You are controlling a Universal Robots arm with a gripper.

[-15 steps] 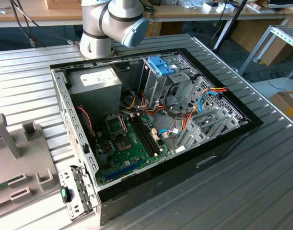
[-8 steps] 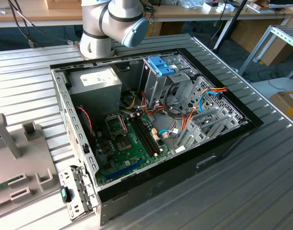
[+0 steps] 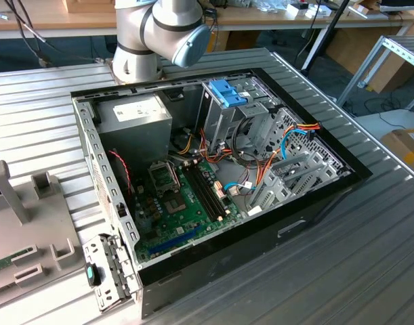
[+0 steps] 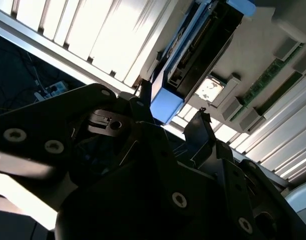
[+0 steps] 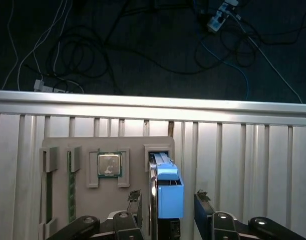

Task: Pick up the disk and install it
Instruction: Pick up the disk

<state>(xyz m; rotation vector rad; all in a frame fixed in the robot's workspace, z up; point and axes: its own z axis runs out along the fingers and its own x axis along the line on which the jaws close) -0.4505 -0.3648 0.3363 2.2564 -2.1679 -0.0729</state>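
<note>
The disk stands on edge in a slot of a grey holder, with its light-blue rail frame toward the camera. In the second wrist view the disk shows its dark edge and blue rail end. My gripper is open and straddles the disk, with one dark fingertip on each side. A small gap shows between each fingertip and the disk. The same stance appears in the second wrist view, where the gripper brackets the blue rail end.
The open computer case lies on the ribbed metal table. Inside are a blue-tabbed drive cage, a grey power-supply box and a green motherboard. The grey holder sits at the exterior view's left. It also carries a processor chip and memory sticks.
</note>
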